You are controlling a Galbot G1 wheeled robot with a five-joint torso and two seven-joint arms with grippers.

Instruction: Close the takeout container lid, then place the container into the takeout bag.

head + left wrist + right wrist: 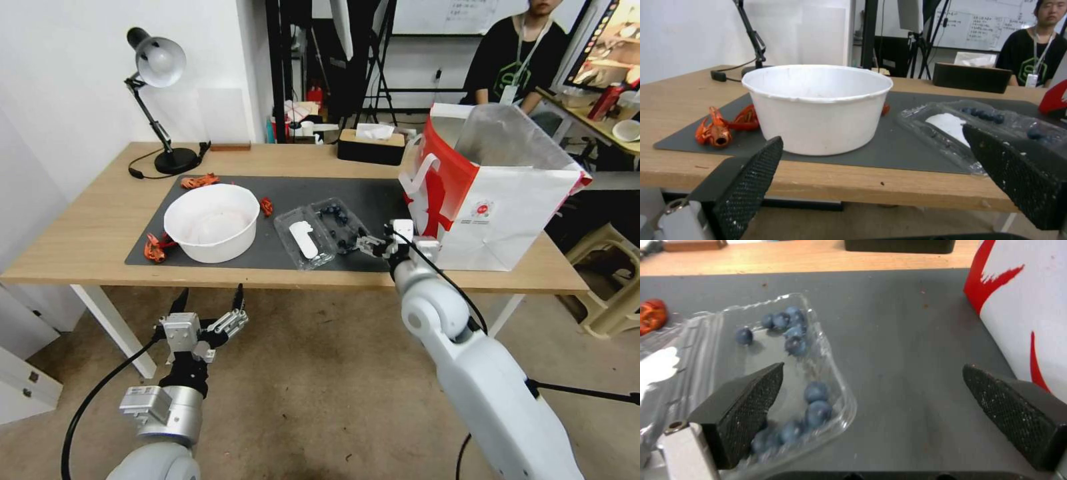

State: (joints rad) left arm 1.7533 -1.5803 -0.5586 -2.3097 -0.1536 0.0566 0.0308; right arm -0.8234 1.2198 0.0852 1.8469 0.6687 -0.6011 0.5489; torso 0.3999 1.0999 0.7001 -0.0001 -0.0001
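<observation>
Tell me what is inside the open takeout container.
Dark blueberries lie loose in the tray half of the takeout container. A few near the right end effector are partly hidden behind one of its fingers.

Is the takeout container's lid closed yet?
No, open: the lid lies flat on the mat beside the berry-filled half of the takeout container.

The small clear plastic clamshell takeout container (pixel 337 225) lies open on the mat, holding dark blueberries. Its label-bearing clear lid (pixel 303 238) lies flat. The large white-and-red paper takeout bag (pixel 497 200) stands open just beside.
</observation>
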